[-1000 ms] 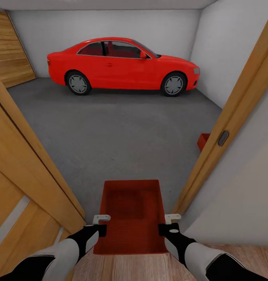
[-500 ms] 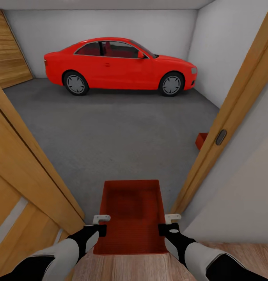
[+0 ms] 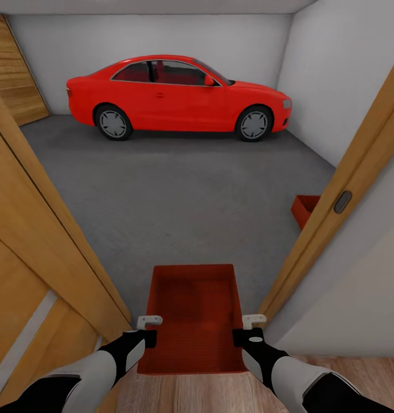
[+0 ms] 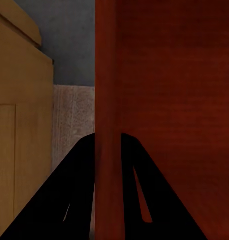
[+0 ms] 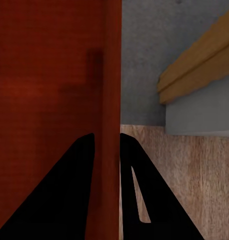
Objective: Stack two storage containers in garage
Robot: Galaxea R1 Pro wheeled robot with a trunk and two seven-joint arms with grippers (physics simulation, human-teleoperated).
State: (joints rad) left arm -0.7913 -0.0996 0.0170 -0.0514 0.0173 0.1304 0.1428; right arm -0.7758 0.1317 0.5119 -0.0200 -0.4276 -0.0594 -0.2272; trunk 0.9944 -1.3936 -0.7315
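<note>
We stand in the doorway to the garage, the held storage container level in front of us over the threshold. The left gripper is clamped on its left wall, the right gripper on its right wall — in each wrist view the fingers pinch the thin orange-red rim. The second storage container rests on the grey concrete floor by the right door frame, partly hidden. A red car is parked at the far wall.
</note>
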